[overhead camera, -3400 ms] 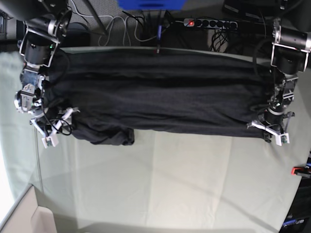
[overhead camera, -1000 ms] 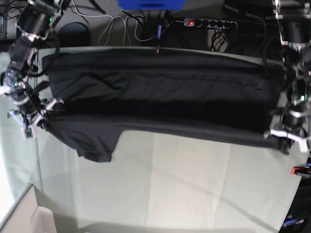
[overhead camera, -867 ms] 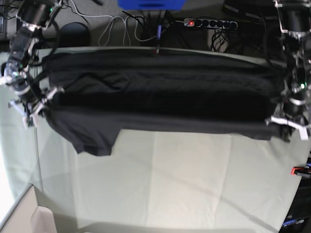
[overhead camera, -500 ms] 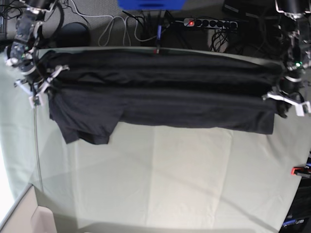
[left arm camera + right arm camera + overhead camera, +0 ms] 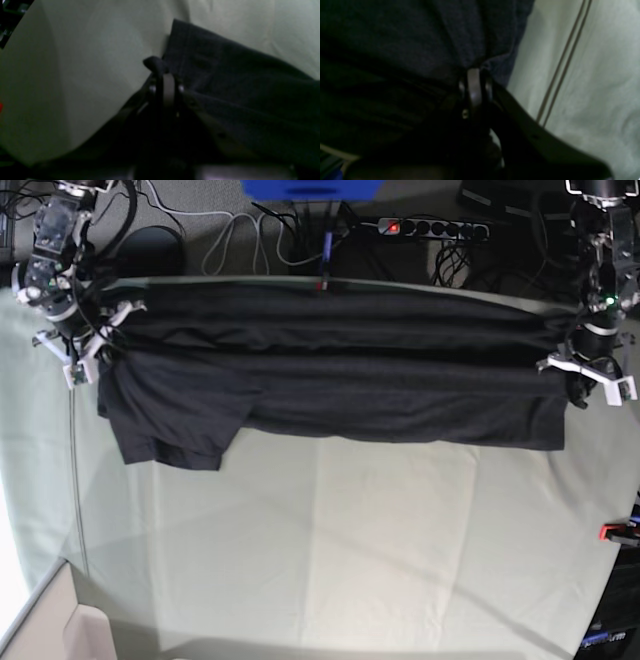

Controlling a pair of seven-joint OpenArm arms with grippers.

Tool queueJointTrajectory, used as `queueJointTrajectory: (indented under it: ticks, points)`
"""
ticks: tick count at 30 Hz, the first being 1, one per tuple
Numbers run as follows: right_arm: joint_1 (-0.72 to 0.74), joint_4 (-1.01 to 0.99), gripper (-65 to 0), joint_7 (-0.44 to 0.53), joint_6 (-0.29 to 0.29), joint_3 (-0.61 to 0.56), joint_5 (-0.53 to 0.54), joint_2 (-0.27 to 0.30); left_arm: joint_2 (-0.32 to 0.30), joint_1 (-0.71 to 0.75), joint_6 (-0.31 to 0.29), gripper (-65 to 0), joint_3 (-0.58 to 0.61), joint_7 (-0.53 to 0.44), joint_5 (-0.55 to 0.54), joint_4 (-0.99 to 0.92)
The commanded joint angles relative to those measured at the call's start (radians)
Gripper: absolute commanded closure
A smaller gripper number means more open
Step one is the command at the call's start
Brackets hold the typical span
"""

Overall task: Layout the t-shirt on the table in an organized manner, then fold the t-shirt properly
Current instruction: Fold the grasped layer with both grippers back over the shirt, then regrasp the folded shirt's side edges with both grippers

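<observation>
Fingers of both grippers pinch the t-shirt (image 5: 330, 380) at its opposite ends: left gripper (image 5: 588, 375), right gripper (image 5: 85, 345). It lies stretched along the far side of the table (image 5: 350, 560). Even tension should keep the spread flat, a judgement.

Robotics lab bench, not a home: worktop (image 5: 380, 550) draped in pale grey-green cloth, held by a red clamp (image 5: 618, 532) at the edge. Behind it, a black power strip (image 5: 432, 227) with a lit red switch, loose cables (image 5: 250, 235) on grey floor, and a blue box (image 5: 312, 188).
</observation>
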Motion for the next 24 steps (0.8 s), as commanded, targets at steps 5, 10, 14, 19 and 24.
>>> queueJointTrajectory:
  ticks: [5,10,14,19,24]
  points:
    - [-0.029,0.017,0.0,0.016,-0.004,-0.004,0.010,0.012,-0.027,-0.006,0.003,-0.1,-0.008,-0.017,0.001,-0.008]
    - [-0.031,0.014,0.0,0.016,-0.004,0.002,0.010,0.014,-0.027,-0.014,0.003,-0.2,-0.008,-0.017,0.001,-0.054]
    - [-0.031,0.014,0.0,0.015,-0.004,0.002,0.010,0.014,-0.027,-0.016,0.003,-4.0,-0.007,-0.017,0.001,-0.065]
    - [-0.031,0.017,-7.1,0.007,-0.004,0.002,0.010,0.015,-0.022,-0.014,0.003,-18.1,-0.008,-0.023,-0.001,-0.063]
    - [-0.028,0.018,-26.1,0.006,-0.004,0.007,0.010,0.029,-0.022,-0.014,0.003,-23.5,-0.008,-0.019,0.001,-0.063]
